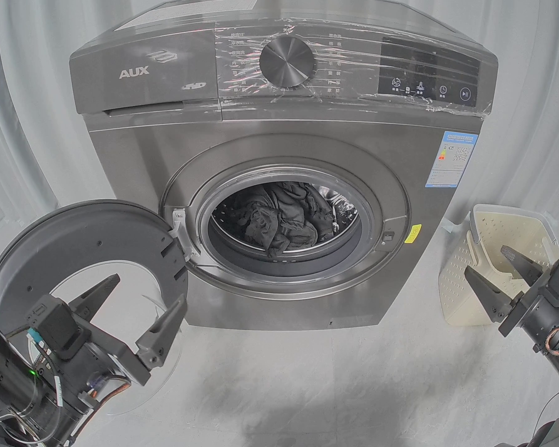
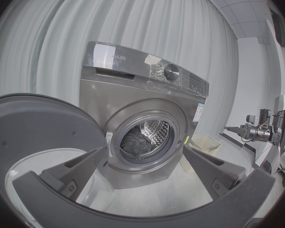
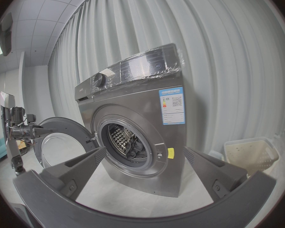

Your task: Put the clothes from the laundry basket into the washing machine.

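The grey washing machine (image 1: 279, 125) faces me with its round door (image 1: 74, 243) swung wide to the left. Dark clothes (image 1: 279, 215) lie bunched inside the drum, and they are also seen as dark clothes (image 2: 134, 143) and dark clothes (image 3: 134, 147) from the wrists. A cream laundry basket (image 1: 497, 262) stands on the floor right of the machine; its inside looks bare. My left gripper (image 1: 140, 308) is open low at the left, in front of the door. My right gripper (image 1: 500, 274) is open at the right, in front of the basket. Neither holds anything.
White curtains (image 1: 540, 94) hang behind and beside the machine. Pale floor (image 1: 329, 380) stretches in front of it. The open door takes up the space at the lower left.
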Controlling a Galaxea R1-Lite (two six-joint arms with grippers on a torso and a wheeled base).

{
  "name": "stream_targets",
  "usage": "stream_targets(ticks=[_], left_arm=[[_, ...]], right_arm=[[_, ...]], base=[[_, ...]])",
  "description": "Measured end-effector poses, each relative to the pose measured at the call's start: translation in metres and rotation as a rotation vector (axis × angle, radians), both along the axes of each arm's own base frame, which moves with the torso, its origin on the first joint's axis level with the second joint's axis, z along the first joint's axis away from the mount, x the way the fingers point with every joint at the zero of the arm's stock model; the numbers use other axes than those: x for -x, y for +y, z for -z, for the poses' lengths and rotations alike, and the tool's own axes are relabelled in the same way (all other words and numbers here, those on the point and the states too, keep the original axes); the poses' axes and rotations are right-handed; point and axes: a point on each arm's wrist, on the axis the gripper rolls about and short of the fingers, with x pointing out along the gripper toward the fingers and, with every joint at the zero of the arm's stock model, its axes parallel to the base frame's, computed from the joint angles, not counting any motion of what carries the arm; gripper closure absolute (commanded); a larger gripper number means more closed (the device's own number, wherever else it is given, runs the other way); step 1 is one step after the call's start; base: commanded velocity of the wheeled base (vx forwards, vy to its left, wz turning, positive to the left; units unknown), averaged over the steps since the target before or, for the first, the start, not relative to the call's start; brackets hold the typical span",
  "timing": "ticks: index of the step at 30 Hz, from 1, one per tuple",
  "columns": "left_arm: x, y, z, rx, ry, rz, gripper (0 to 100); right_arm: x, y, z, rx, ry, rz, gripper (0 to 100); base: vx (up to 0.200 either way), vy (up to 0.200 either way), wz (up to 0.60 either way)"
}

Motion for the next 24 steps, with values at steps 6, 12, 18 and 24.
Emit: stream_targets(ticks=[6, 12, 18, 24], left_arm=[[0.006, 0.02, -0.001, -0.004, -0.019, -0.059, 0], [0.02, 0.041, -0.005, -0.029, -0.042, -0.105, 0], [0.038, 0.066, 0.004, -0.09, 0.026, -0.161, 0], [0.063, 0.088, 0.019, -0.097, 0.101, -0.186, 0]], right_arm=[[0.012, -0.009, 0.003, 0.061, 0.05, 0.041, 0], [0.024, -0.021, 0.001, 0.063, 0.053, 0.095, 0], [0.046, -0.035, 0.007, 0.087, 0.111, 0.152, 0], [0.081, -0.05, 0.021, 0.115, 0.179, 0.208, 0]], base=[[-0.2, 0.0, 0.0], [0.0, 0.0, 0.0], [0.0, 0.0, 0.0], [0.0, 0.0, 0.0]])
